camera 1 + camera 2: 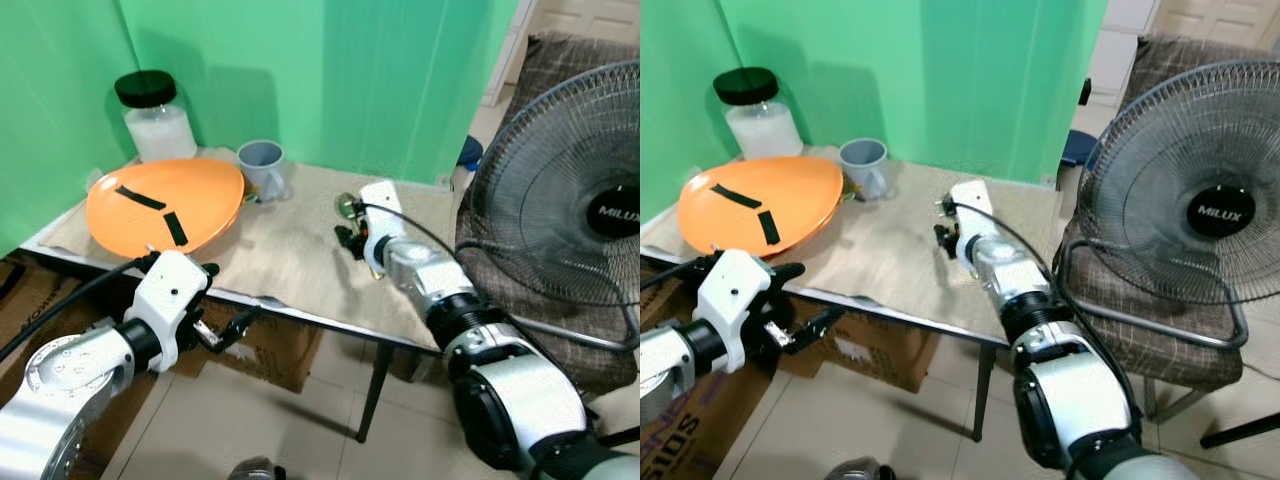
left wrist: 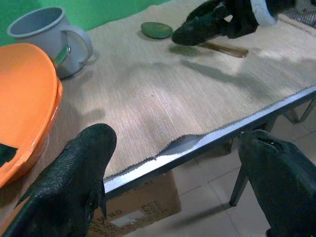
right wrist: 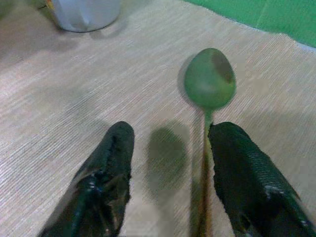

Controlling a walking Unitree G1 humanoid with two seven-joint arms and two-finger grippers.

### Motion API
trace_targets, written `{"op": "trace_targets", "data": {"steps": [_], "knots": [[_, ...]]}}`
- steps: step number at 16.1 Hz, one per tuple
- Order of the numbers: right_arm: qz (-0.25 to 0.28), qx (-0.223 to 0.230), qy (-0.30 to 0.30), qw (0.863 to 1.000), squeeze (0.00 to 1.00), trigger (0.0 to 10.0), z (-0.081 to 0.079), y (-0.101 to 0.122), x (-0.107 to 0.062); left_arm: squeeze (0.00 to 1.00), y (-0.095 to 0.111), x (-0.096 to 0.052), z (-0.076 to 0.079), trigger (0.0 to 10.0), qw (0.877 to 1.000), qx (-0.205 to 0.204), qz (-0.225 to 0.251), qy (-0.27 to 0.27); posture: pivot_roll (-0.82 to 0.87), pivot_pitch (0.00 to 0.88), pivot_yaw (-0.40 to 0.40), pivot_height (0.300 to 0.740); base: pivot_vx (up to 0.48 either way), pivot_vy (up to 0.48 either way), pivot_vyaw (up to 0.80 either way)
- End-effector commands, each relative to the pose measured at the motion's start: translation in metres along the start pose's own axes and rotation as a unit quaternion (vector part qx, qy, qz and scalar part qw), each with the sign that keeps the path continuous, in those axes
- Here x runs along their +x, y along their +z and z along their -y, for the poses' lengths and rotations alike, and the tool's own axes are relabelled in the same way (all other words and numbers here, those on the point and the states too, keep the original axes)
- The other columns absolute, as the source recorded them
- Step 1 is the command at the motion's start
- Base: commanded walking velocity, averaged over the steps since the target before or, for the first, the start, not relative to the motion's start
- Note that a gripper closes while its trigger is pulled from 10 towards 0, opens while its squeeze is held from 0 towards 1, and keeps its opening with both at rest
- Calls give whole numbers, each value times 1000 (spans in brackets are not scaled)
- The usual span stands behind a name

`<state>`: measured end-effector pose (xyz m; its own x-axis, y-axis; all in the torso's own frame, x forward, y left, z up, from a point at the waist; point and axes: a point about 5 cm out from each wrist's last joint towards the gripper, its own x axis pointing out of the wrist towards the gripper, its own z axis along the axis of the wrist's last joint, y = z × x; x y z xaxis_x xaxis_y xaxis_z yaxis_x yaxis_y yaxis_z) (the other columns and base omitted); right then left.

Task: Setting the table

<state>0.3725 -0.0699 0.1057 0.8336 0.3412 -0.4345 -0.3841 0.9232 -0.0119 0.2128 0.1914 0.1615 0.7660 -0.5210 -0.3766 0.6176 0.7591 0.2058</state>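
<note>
I have the right tool [image 3: 170, 182] low over the table [image 1: 290, 255], its two black fingers [image 3: 106, 182] spread apart and empty. A green spoon [image 3: 209, 84] lies flat on the woven cloth [image 2: 163, 98]; its handle runs just beside the inner edge of one finger, and I cannot tell whether they touch. The bowl of the spoon lies beyond the fingertips, toward the green backdrop [image 1: 330, 80].

My left tool [image 2: 182, 192] hangs at the near edge of the table, to the left of the spoon, with its fingers wide apart and holding nothing. One finger sits over the cloth beside the orange plate [image 1: 165, 205]; the other is off the edge, above the tiled floor [image 1: 300, 430].

From the head views I see the plate well to the left of the spoon, with two black strips on it, a grey mug [image 1: 263, 168] between plate and spoon near the backdrop, and a jar [image 1: 155, 118] with a black lid behind the plate. The left wrist view shows more closely something the head views also show: the cloth's near edge is lifted, baring the metal rim of the table.

A standing fan [image 1: 1185, 215] rests on a chair to the right of the spoon; its hub reads "MILUX". A cardboard box [image 1: 685, 435] under the plate's side of the table shows letters I cannot read whole.
</note>
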Motion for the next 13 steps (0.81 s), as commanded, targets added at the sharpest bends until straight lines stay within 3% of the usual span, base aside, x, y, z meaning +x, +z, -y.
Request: {"op": "trace_targets", "data": {"steps": [1,2,3,7,8,9,10,13], "knots": [[11,-16,-19,1000,1000,10000,0,9,2,0,3,2,-2,10000,1000,9,2,-5,140,0,26,740,0,0,0],[8,-20,-31,999,1000,10000,0,8,2,0,4,2,-3,10000,1000,10,2,-7,137,0,30,740,0,0,0],[9,-17,-44,999,0,10000,1,7,3,0,4,3,-4,10000,1000,12,2,-10,136,0,29,740,0,0,0],[-17,-7,-42,999,0,10000,-4,-11,5,0,6,3,0,10000,1000,13,1,-24,151,0,27,740,0,0,0],[-25,2,-45,999,0,4157,-4,-15,5,0,6,3,0,10000,1000,14,0,-25,156,0,26,740,0,0,0],[-32,7,-44,998,0,2510,-4,-19,5,0,5,2,0,10000,1000,15,-2,-26,159,0,27,740,0,0,0],[-36,8,-45,998,0,0,-4,-22,4,0,5,2,0,10000,1000,15,-2,-27,161,0,27,740,0,0,0],[-38,16,-46,998,0,0,-3,-24,4,0,5,1,-1,10000,999,16,-4,-27,162,0,27,740,0,0,0]]}}
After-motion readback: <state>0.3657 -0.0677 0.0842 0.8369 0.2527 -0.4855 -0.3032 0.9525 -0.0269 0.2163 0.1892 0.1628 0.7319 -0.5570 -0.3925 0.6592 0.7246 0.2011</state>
